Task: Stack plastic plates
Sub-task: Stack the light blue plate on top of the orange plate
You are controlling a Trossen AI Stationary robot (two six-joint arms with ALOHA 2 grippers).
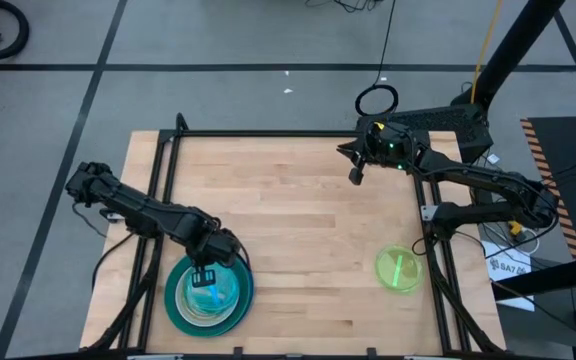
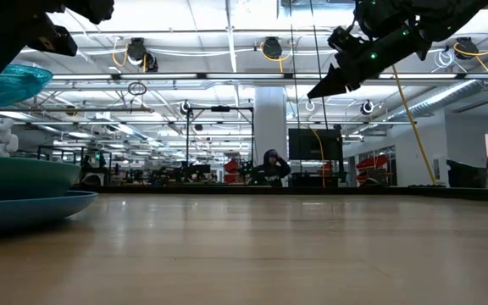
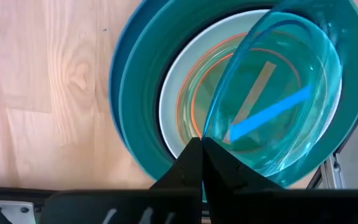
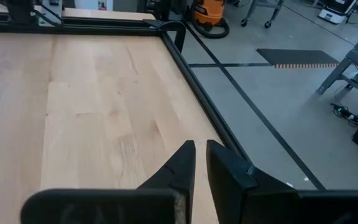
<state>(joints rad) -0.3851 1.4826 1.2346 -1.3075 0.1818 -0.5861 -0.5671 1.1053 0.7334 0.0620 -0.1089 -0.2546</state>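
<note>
L arm reaches from the table's left edge toward the near-left corner, elbow bent, wrist angled down; left gripper sits low over the near-left area, fingers pressed together at the tips, pinching the rim of a translucent cyan plate held tilted; R arm folded along the table's right side, forearm running back toward the far edge, wrist raised well above the surface; right gripper hangs near the far-right part of the table, pointing in toward the middle and slightly down; its fingers nearly together w/ a thin gap, nothing between them; in the low view it shows high, upper right.
</note>
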